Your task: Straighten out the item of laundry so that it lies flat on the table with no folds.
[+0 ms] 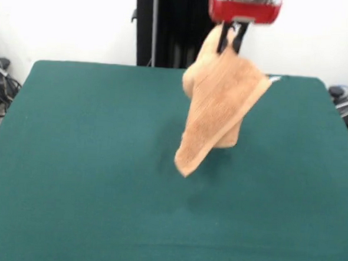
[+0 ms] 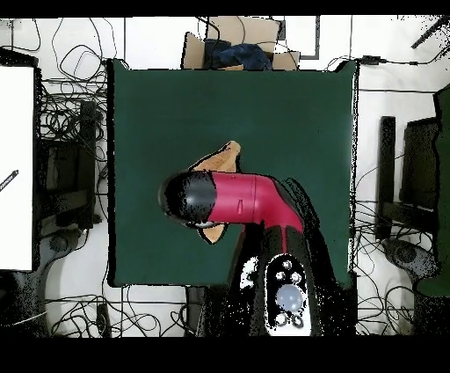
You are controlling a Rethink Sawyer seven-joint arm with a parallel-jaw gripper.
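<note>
- Jaws (image 1: 232, 42) are clenched on one top corner of your towel (image 1: 219, 112), which hangs in the air above the surface (image 1: 72, 160), its lowest tip close to or just touching it
- Lower slowly and drag sideways, so you lay it out without folds
- You have one towel, one arm (image 2: 242, 201), one surface

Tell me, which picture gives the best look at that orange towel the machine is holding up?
The front view. There the towel hangs in full sight from the gripper, draped and folded above the green table. In the overhead view the arm covers most of it, so only two orange edges show.
</note>
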